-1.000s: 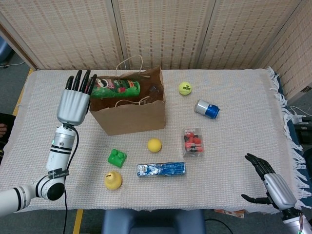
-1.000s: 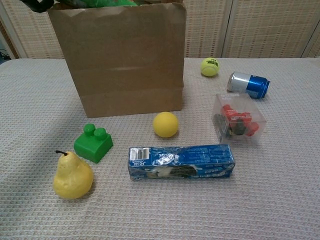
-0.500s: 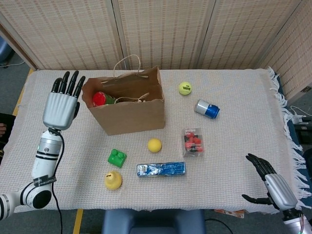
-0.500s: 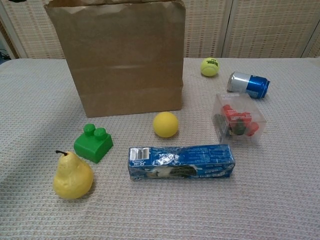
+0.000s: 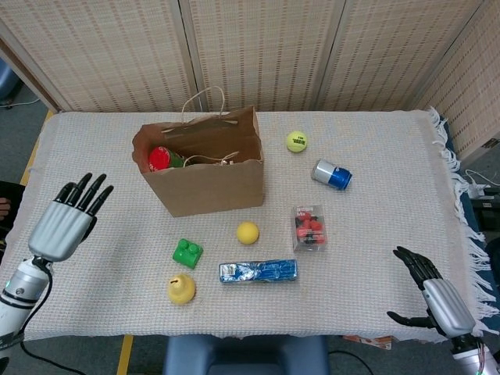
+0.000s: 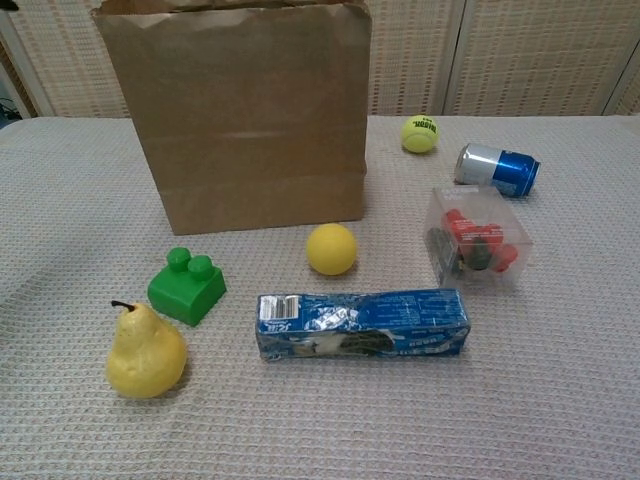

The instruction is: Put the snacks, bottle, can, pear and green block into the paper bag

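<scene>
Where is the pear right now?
The pear lies near the table's front edge, left of centre in both views, just in front of the green block and left of the blue snack pack.

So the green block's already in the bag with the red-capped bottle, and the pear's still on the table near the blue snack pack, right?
Not quite. The green block is still on the table, just above the pear and in front of the paper bag. The head view shows it. The red-capped bottle is in the bag, and the pear does lie near the blue snack pack.
</scene>
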You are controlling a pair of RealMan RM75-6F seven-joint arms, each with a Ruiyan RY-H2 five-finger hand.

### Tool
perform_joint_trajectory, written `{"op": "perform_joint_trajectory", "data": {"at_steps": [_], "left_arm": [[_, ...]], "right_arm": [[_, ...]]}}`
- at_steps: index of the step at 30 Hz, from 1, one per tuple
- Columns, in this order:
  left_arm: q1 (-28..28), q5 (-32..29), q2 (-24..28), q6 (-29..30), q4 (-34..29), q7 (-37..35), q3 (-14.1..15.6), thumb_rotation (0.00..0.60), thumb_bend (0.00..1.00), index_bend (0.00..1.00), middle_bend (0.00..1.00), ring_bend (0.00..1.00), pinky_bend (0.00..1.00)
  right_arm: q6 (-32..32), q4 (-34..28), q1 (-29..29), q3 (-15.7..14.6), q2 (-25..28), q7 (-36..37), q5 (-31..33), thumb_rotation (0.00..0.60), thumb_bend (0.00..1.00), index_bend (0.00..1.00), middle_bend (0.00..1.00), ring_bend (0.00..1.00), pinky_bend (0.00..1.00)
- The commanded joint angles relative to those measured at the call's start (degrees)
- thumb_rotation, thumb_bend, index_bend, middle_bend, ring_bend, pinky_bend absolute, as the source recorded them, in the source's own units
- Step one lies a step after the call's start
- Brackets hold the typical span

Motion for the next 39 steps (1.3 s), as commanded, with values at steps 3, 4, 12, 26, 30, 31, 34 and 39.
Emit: {"op": "perform_joint_trajectory", "data": {"at_steps": [3, 4, 12, 26, 30, 31, 34, 39], "left_arm": [[4.6, 11.5, 0.2, 2.8, 2.2, -10.0, 8.1, 0.6, 0.35, 0.04, 0.0, 0.01, 0.21], [4.5, 13.4, 0.1, 2.3, 1.3, -11.1, 9.0, 0.6, 0.34, 0.02, 0.0, 0.0, 0.2], [1.0, 20.7, -1.4, -6.0, -5.3, -12.0, 11.8, 0.6, 0.33, 0.0, 0.0, 0.0, 0.16], [-1.1, 16.3, -5.6, -17.4, -6.3, -8.1, 10.0, 0.6, 0.34, 0.0, 0.0, 0.0, 0.16], [-1.8, 15.1, -5.8, -19.4, -7.9, -9.0, 9.6, 0.6, 0.33, 0.0, 0.0, 0.0, 0.16], [-2.2, 15.0, -5.9, -20.2, -8.3, -8.8, 9.5, 0.6, 0.33, 0.0, 0.0, 0.0, 0.16], [-2.9, 14.5, -6.4, -22.6, -9.2, -7.5, 9.4, 0.6, 0.34, 0.0, 0.0, 0.0, 0.16], [-3.5, 12.6, -9.0, -25.8, -9.1, -5.2, 8.7, 0.6, 0.34, 0.01, 0.0, 0.0, 0.18]], "right_arm": [[-0.4, -0.1, 0.1, 0.1, -0.2, -0.5, 0.3, 0.6, 0.01, 0.0, 0.0, 0.0, 0.0], [-0.4, -0.2, 0.1, 0.1, -0.2, -0.7, 0.3, 0.6, 0.01, 0.0, 0.0, 0.0, 0.0], [-0.7, -0.2, 0.2, 0.1, -0.2, -0.4, 0.2, 0.6, 0.02, 0.0, 0.0, 0.0, 0.0], [5.9, 4.1, -0.4, 0.8, -2.6, 7.2, -4.5, 0.6, 0.01, 0.0, 0.0, 0.0, 0.0], [5.4, 3.6, -0.2, 0.6, -2.2, 6.7, -4.2, 0.6, 0.01, 0.0, 0.0, 0.0, 0.0], [5.2, 3.5, -0.1, 0.6, -2.2, 6.5, -4.1, 0.6, 0.01, 0.0, 0.0, 0.0, 0.0], [4.6, 3.1, -0.1, 0.3, -1.9, 5.9, -3.9, 0.6, 0.01, 0.0, 0.0, 0.0, 0.0], [4.0, 2.8, 0.0, 0.1, -1.7, 5.3, -3.5, 0.6, 0.01, 0.0, 0.0, 0.0, 0.0]]}}
